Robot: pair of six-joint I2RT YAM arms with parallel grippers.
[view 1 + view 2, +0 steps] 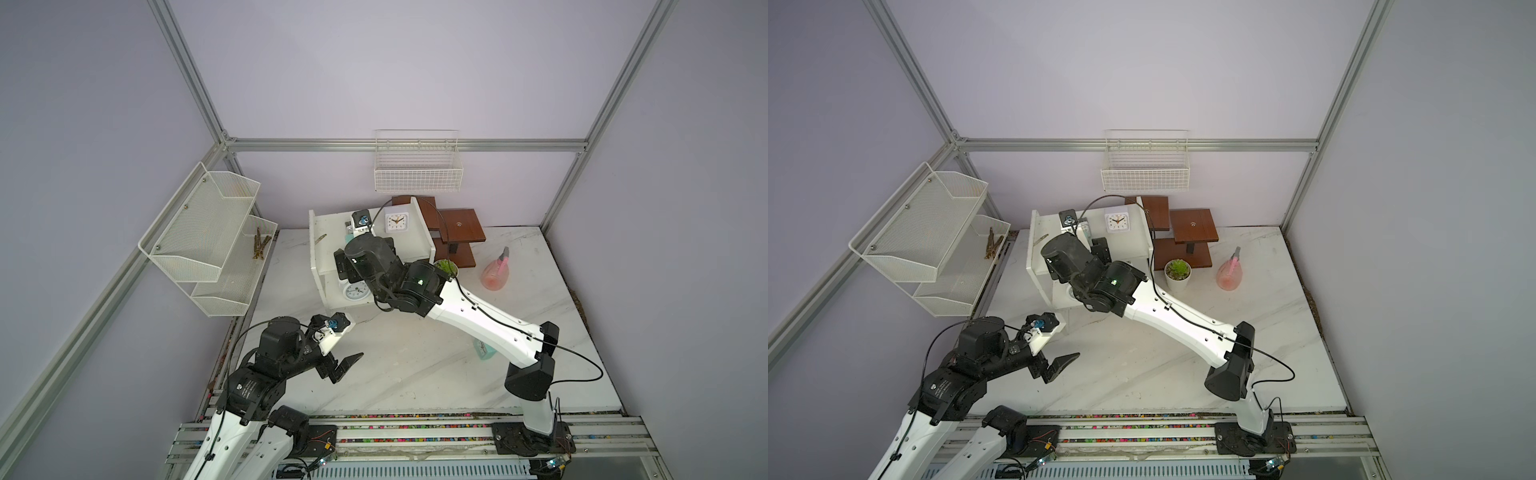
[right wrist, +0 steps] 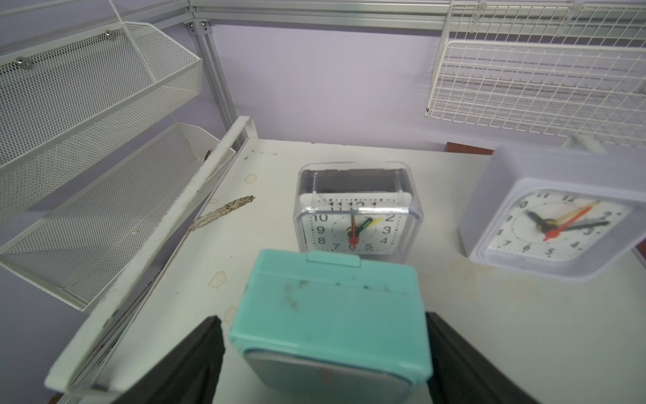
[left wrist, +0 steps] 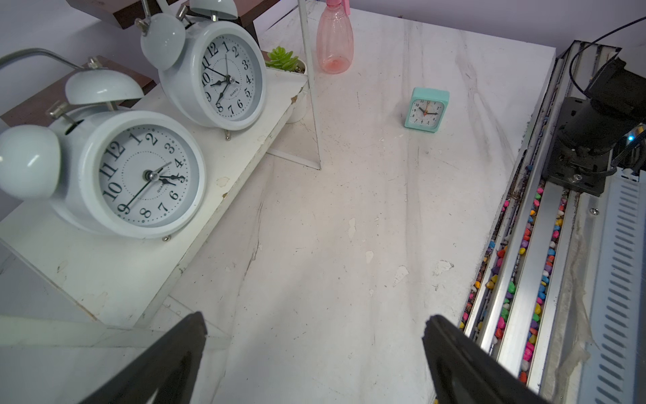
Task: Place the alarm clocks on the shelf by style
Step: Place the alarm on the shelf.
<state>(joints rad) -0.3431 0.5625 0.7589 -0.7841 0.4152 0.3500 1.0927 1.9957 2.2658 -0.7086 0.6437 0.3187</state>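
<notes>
The white shelf (image 1: pixel 328 249) stands at the back of the table. On its top board (image 2: pixel 489 314) are a white square clock (image 2: pixel 555 224), a clear silver-grey square clock (image 2: pixel 356 217) and a mint-green square clock (image 2: pixel 332 314). My right gripper (image 2: pixel 323 335) is open around the mint clock, which rests on the board with a gap at one finger. Two round white twin-bell clocks (image 3: pixel 140 175) (image 3: pixel 223 77) sit on the lower board (image 3: pixel 122 273). Another mint clock (image 3: pixel 426 110) stands on the table under the right arm. My left gripper (image 3: pixel 316 321) hovers open and empty in front of the shelf.
A white mesh rack (image 1: pixel 208 237) hangs on the left wall and a wire basket (image 1: pixel 417 170) on the back wall. Right of the shelf are a brown stepped stand (image 1: pixel 457 232), a potted plant (image 1: pixel 1177 272) and a pink spray bottle (image 1: pixel 496 272). Rails run along the front edge.
</notes>
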